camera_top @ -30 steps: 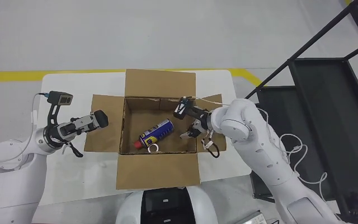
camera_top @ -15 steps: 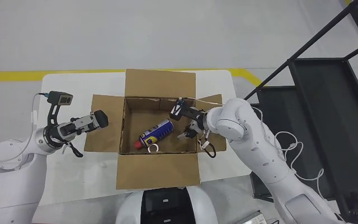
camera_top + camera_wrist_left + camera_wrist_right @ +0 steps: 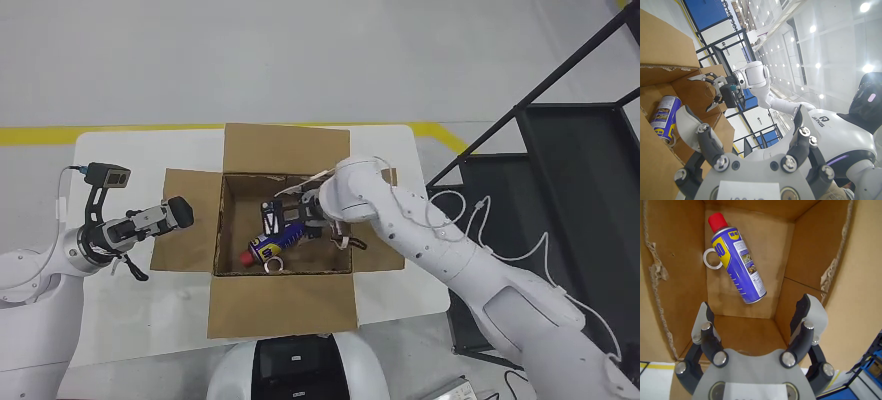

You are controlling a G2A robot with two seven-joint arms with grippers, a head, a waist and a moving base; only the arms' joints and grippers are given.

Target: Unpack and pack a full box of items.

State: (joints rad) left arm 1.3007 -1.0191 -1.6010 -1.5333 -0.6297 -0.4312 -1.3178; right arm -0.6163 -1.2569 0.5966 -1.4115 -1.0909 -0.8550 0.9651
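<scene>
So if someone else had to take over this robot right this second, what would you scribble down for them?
Left gripper: open, empty, outside the cardboard box, beside the flap on the robot's left.
Right gripper: open, empty, over the box's inside, above the spray can, not touching it.
Things: the box sits on the white table with its flaps folded out. The spray can lies on its side on the box floor, with a white ring tucked against it.
Done: the box is open.
Left: lift out the can and ring, probably the can first, then repack.
</scene>
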